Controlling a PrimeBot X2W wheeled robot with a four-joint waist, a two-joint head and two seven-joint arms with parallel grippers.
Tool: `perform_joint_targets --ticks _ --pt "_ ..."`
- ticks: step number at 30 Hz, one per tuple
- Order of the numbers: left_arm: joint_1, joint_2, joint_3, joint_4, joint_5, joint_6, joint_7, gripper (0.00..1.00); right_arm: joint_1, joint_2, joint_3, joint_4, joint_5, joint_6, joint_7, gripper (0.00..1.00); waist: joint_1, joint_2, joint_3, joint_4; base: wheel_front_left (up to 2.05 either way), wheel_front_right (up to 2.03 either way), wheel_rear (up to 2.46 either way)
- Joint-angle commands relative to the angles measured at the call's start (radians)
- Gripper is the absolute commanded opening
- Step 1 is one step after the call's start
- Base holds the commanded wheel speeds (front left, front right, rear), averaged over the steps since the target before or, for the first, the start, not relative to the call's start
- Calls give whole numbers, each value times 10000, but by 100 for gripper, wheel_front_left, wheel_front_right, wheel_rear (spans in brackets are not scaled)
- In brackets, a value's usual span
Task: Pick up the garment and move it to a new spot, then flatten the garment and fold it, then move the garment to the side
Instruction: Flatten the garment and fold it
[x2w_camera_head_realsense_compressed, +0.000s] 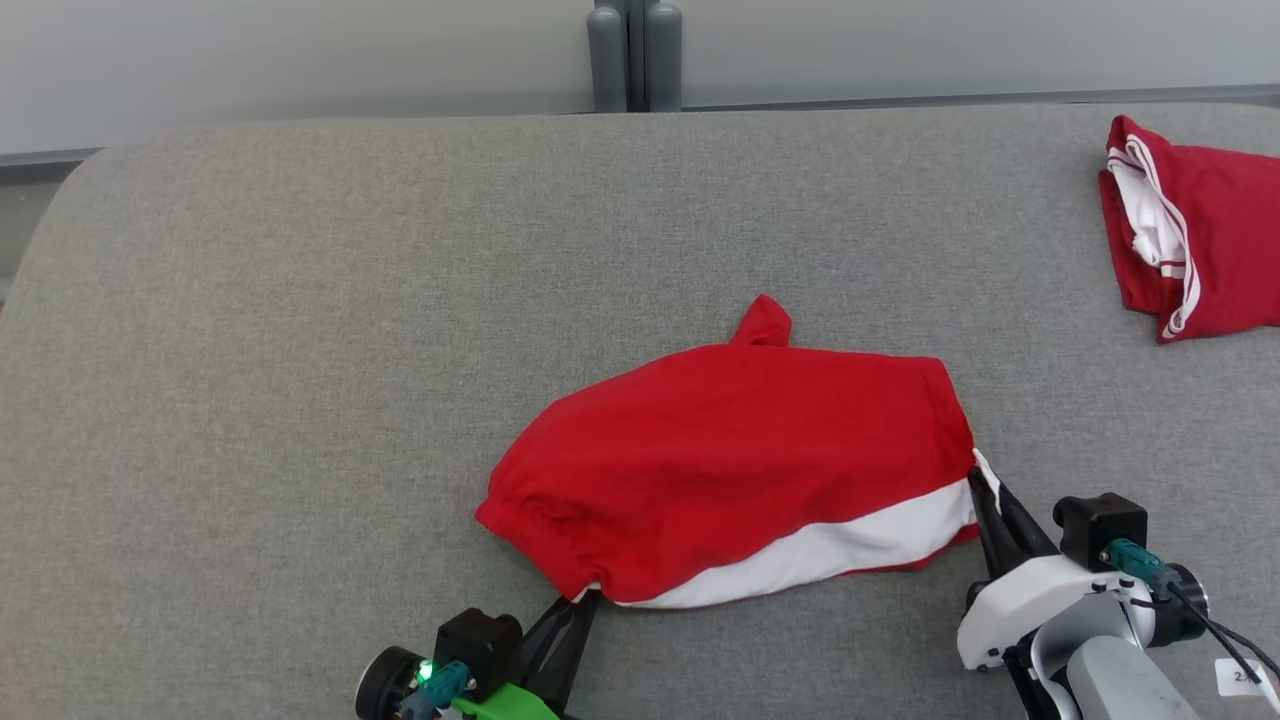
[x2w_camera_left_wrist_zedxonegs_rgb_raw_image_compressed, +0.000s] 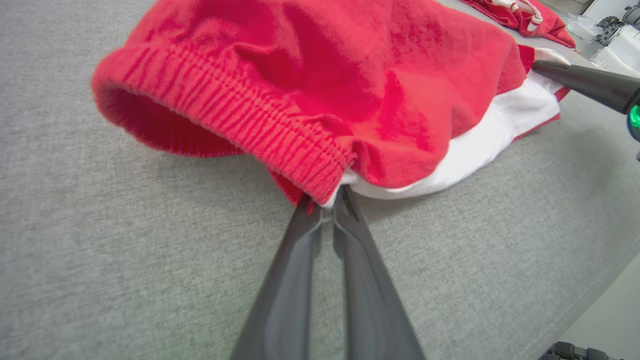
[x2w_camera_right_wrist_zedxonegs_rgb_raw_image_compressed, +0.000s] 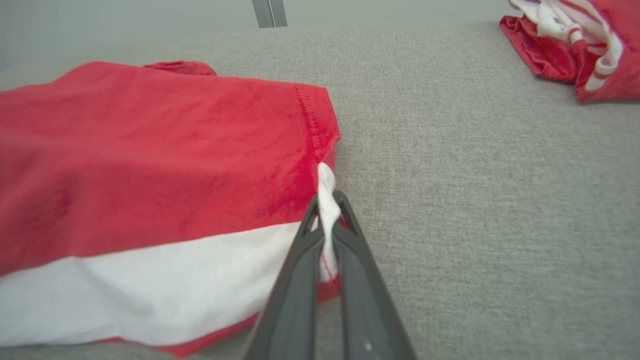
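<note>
Head view: I see the red-and-white garment (x2w_camera_head_realsense_compressed: 740, 450) at lower centre on the grey surface (x2w_camera_head_realsense_compressed: 250, 350), with my left gripper (x2w_camera_head_realsense_compressed: 587, 598) and right gripper (x2w_camera_head_realsense_compressed: 985, 485) at its bottom corners. Left wrist view, centre: the left gripper (x2w_camera_left_wrist_zedxonegs_rgb_raw_image_compressed: 325, 201) is clenched on its ribbed edge. Right wrist view, centre: the right gripper (x2w_camera_right_wrist_zedxonegs_rgb_raw_image_compressed: 327, 198) is clamped on its white corner.

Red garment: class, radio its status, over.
Left gripper shut on garment at waistband corner. Right gripper shut on hem corner. Garment lying on grey surface. Other red garment far right, apart.
</note>
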Motion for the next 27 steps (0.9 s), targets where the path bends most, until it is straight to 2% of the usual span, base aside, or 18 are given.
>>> perform_joint_targets --ticks 1,8,14,20,27 --pt "201 115 79 -243 -38 17 1 0 230 -21 -25 -335 121 -6 -28 0 0 0 -118 -46 0 0 0" --pt "485 591 393 -1760 140 17 -1 0 587 -51 64 -1732 653 -6 -28 0 0 0 -287 -121 0 0 0" --pt "-641 1364 519 -2782 214 17 -1 0 -438 -182 714 -2329 1153 -6 -28 0 0 0 -272 -245 0 0 0" --pt "-3285 2433 -13 -2719 -466 17 154 0 -2689 -340 1197 -1905 1881 -6 229 0 0 0 195 -379 0 0 0" --pt "-7589 3623 -728 -1927 -1996 19 702 0 -6748 -309 1363 -497 2372 -6 844 0 0 0 1371 -637 0 0 0"
